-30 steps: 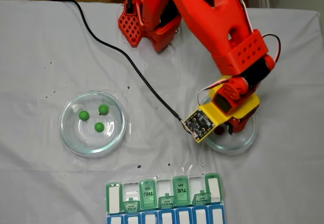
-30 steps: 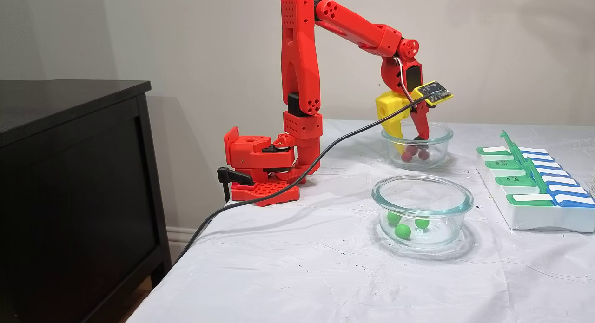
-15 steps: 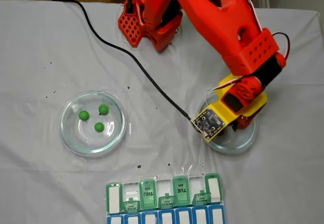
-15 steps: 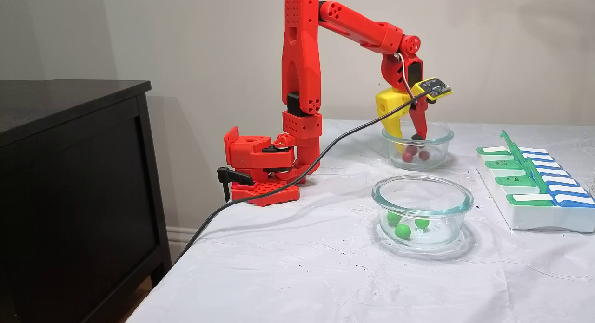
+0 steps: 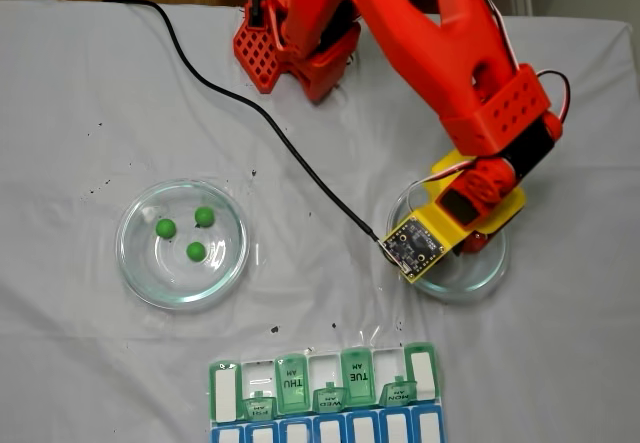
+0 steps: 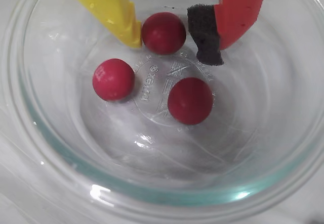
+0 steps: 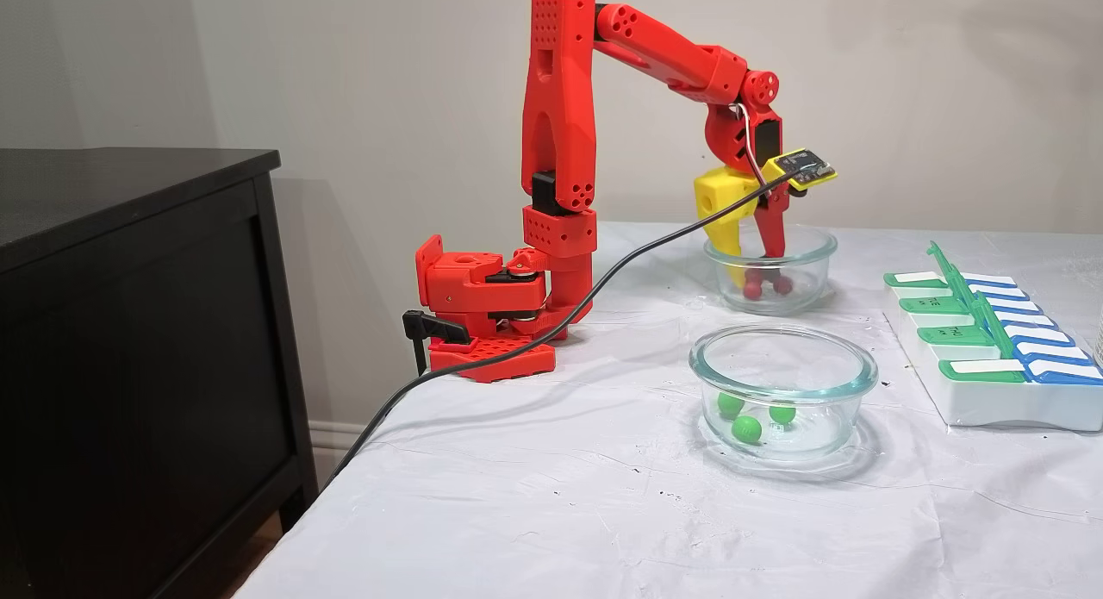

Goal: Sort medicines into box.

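Now the gripper point(image 6: 172, 39) is reaching into a glass bowl point(image 6: 45, 148), jaws parted, straddling one red ball point(image 6: 163, 33) at upper centre, two more red balls point(image 6: 190, 100) lying below.

Red balls point(image 6: 163, 33): I see a smooth, slightly glossy finish with soft highlights.
Green balls point(image 7: 746, 428): they look smooth and shiny to me.
Far dish point(image 6: 45, 133): clear glass, glossy, with embossed lettering in its base.
Near dish point(image 7: 780, 379): clear glass, thick polished rim.
Gripper point(image 6: 174, 39): I read matt plastic, one finger yellow, one red with a rough black foam pad point(image 6: 205, 34).
Arm point(image 7: 556, 108): matt red plastic.
Box point(image 7: 991, 409): I make out glossy white plastic with translucent green lids.
Tablecloth point(image 7: 560, 496): white, wrinkled, faintly sheeny sheet.
Cabinet point(image 7: 129, 323): dark, matt, wood-like.
Cable point(image 5: 250, 108): smooth black sheath.
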Motion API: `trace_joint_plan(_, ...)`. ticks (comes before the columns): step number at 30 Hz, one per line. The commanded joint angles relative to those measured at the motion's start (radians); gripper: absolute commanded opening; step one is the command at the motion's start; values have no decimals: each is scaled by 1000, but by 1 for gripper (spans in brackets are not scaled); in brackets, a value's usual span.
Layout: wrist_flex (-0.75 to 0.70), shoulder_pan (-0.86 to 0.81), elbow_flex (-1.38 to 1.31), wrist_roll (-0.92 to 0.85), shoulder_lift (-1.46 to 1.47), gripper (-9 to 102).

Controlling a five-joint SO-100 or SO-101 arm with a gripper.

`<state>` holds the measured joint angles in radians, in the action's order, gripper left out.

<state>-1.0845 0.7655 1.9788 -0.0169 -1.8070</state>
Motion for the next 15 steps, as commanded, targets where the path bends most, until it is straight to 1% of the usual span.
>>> trace_joint_plan(1, 5, 14, -38, 5, -11, 18)
trace_joint_plan(4, 6, 17, -32, 3, -25, 14)
trace_joint_plan(8, 5, 21, -25, 2, -38, 12)
trace_joint_plan(15, -40, 38, -34, -3, -74, 14)
